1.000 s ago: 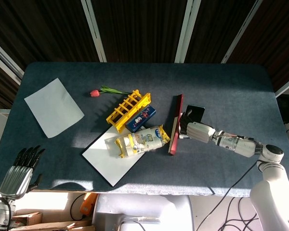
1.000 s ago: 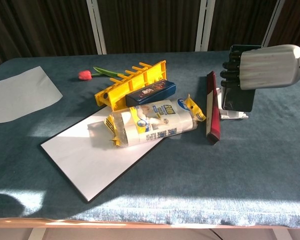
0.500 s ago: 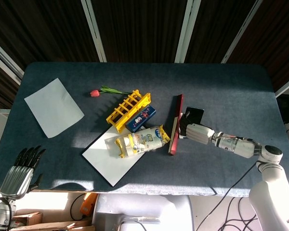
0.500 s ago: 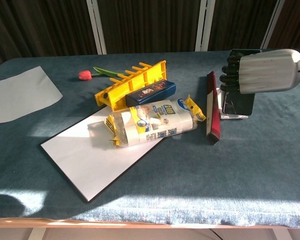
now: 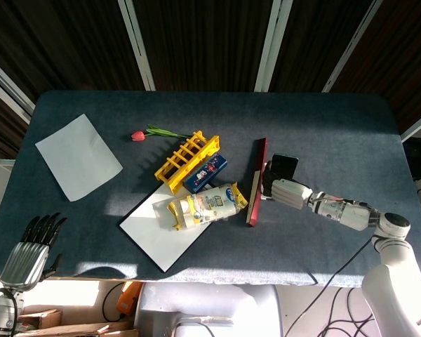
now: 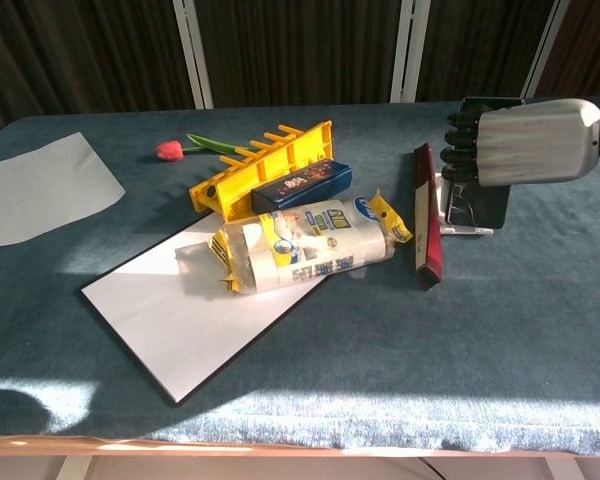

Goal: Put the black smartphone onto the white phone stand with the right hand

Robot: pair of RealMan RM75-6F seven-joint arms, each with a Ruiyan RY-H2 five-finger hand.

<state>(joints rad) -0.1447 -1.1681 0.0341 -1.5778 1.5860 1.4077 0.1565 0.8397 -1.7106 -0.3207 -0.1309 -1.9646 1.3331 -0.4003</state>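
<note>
The black smartphone (image 6: 487, 207) stands nearly upright at the right of the table, its top edge showing as a dark slab (image 5: 283, 166) in the head view. My right hand (image 6: 528, 141) grips it from the side, its fingers (image 6: 461, 148) curled round the phone's left edge. The white phone stand (image 6: 459, 229) lies just under and left of the phone's lower end; whether the phone rests in it is hidden. In the head view my right hand (image 5: 286, 191) covers the stand. My left hand (image 5: 29, 251) hangs off the table's near left corner, holding nothing.
A dark red book (image 6: 425, 215) stands on edge just left of the stand. Further left are a snack bag (image 6: 300, 240), a blue box (image 6: 302, 185), a yellow rack (image 6: 265, 165), a white board (image 6: 170, 315), a tulip (image 6: 172, 150) and a paper sheet (image 6: 40, 185).
My right hand has hardly moved but is now set to open wider, and the phone's lower end is still over the stand. The left hand has not moved.
</note>
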